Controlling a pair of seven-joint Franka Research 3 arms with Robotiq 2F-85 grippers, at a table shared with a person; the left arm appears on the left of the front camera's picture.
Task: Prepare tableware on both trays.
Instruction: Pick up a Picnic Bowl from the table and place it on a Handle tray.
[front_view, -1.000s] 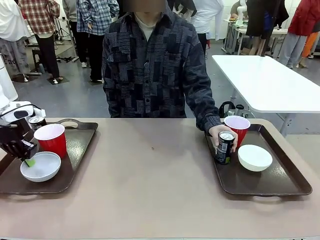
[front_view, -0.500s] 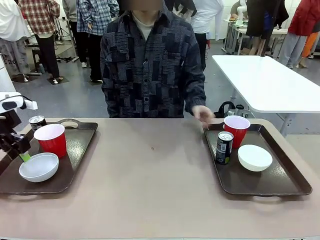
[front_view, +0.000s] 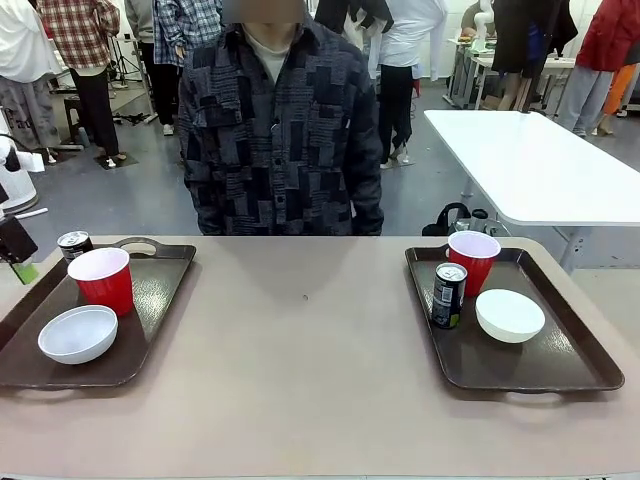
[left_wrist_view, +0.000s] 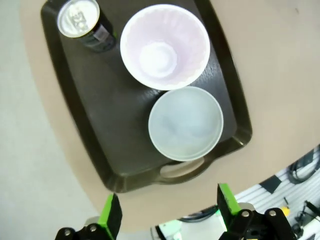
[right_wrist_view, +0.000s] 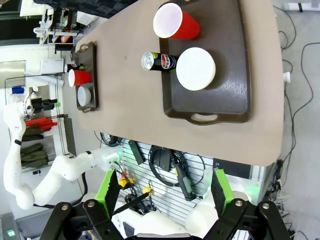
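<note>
on the left-hand dark brown glossy plastic tray (front_view: 150, 300) we saw a red plastic cup with a white inside (front_view: 101, 279), a small round white bowl (front_view: 78, 333) just in front of it, and a slim dark drink can with a silver top (front_view: 73, 245) at the far corner behind the cup. from the left wrist camera, looking straight down, the same tray (left_wrist_view: 90, 140) held the can (left_wrist_view: 82, 22), the cup (left_wrist_view: 165, 46) and the bowl (left_wrist_view: 185, 123), cup and bowl appearing to touch at their rims; we could read no writing on this can.

the right-hand brown tray (front_view: 560, 365) carried a second red cup (front_view: 474, 259) at its far edge, a second dark can (front_view: 448, 295) upright near its left rim, and a second white bowl (front_view: 510, 315) just beside the can. in the right wrist view, the can (right_wrist_view: 159, 61) showed a round red, white and blue pepsi emblem on its side, between the cup (right_wrist_view: 176, 21) and the bowl (right_wrist_view: 195, 68) on that tray (right_wrist_view: 225, 95).

the left gripper (left_wrist_view: 167, 212) hung above the table edge near the tray's handle, its green-padded jaws spread wide with nothing between them. the right gripper (right_wrist_view: 165, 192) sat high over the table, jaws likewise wide apart and empty.

a person in a dark patchwork-patterned shirt (front_view: 280, 130) stood at the far side of the beige table (front_view: 300, 370).
</note>
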